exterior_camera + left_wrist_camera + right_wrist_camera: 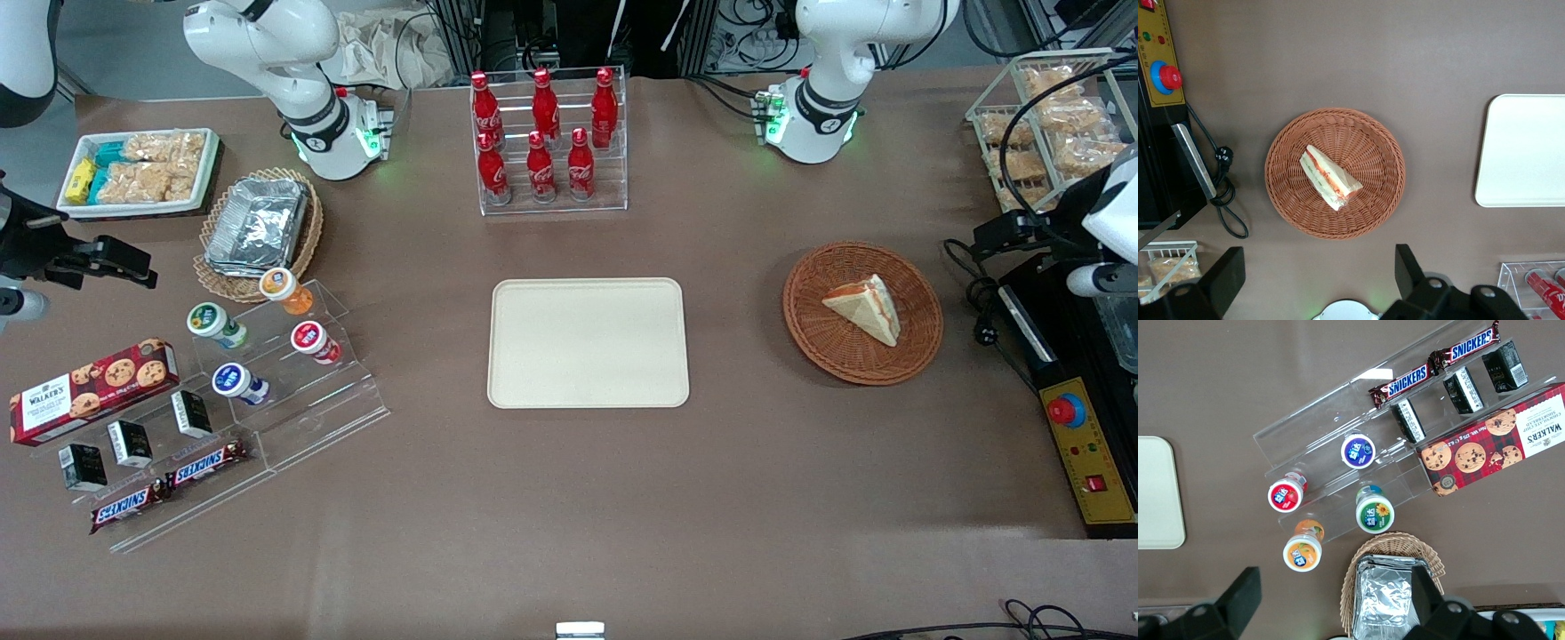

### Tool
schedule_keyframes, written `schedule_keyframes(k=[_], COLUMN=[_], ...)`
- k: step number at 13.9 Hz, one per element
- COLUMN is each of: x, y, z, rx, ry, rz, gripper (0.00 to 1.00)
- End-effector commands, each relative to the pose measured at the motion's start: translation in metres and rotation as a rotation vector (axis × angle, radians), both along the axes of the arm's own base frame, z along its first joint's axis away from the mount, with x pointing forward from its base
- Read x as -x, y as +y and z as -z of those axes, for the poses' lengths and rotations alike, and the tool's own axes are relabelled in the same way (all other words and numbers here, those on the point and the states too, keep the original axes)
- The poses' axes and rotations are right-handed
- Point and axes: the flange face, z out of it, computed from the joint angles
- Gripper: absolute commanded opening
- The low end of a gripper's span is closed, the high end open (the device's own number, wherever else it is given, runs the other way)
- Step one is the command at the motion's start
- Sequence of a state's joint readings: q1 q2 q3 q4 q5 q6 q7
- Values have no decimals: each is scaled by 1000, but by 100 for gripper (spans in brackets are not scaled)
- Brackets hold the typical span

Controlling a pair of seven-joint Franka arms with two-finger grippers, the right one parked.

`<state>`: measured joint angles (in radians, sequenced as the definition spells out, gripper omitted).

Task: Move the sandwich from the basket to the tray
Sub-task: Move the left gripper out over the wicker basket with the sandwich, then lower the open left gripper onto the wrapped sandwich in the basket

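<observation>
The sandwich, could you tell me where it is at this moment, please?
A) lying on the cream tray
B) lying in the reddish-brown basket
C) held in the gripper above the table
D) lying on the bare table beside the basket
B: the sandwich lies in the basket, nothing lies on the tray, and the open gripper hangs above the basket holding nothing.

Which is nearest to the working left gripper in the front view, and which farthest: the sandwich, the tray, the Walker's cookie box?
The left gripper hangs open above the table at the working arm's end.
1. Sandwich, in the basket at that same end.
2. Tray, mid-table.
3. Walker's cookie box, toward the parked arm's end.
</observation>
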<state>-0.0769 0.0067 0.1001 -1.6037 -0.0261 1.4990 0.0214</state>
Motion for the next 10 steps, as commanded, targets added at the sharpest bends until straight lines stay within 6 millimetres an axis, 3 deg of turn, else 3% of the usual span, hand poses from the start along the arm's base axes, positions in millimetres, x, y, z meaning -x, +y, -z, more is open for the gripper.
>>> schedule_keyframes(k=[1, 7, 10], x=[33, 72, 77], y=[3, 2, 4], z=[15, 88, 117], rx=[8, 21, 15], ry=[-80, -183, -133], rz=[-49, -203, -327], gripper=[100, 100, 100])
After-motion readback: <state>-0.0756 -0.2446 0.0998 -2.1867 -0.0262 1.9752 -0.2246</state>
